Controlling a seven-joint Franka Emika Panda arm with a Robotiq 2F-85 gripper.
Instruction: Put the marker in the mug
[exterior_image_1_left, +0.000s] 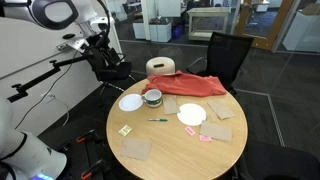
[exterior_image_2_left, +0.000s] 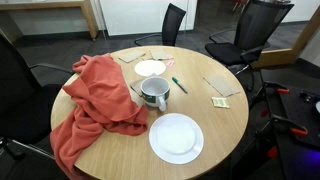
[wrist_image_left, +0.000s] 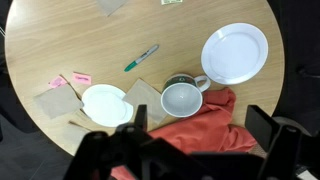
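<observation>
The marker (exterior_image_1_left: 157, 120) is a thin dark green stick lying flat on the round wooden table (exterior_image_1_left: 175, 155). It also shows in the other exterior view (exterior_image_2_left: 179, 85) and in the wrist view (wrist_image_left: 141, 58). The mug (exterior_image_1_left: 152, 97) stands upright next to a red cloth (exterior_image_1_left: 190, 87), a short way from the marker; it shows too in an exterior view (exterior_image_2_left: 154, 93) and in the wrist view (wrist_image_left: 181, 99). My gripper (exterior_image_1_left: 107, 64) is open and empty, high above the table's edge, well away from both. In the wrist view its fingers (wrist_image_left: 200, 135) frame the cloth (wrist_image_left: 205, 125).
Two white plates (exterior_image_1_left: 130, 102) (exterior_image_1_left: 191, 115) flank the mug. Brown square mats (exterior_image_1_left: 137, 149) (exterior_image_1_left: 218, 130) and small packets (exterior_image_1_left: 125, 130) (exterior_image_1_left: 207, 138) lie on the table. Black office chairs (exterior_image_1_left: 228, 55) (exterior_image_2_left: 255, 25) stand around it.
</observation>
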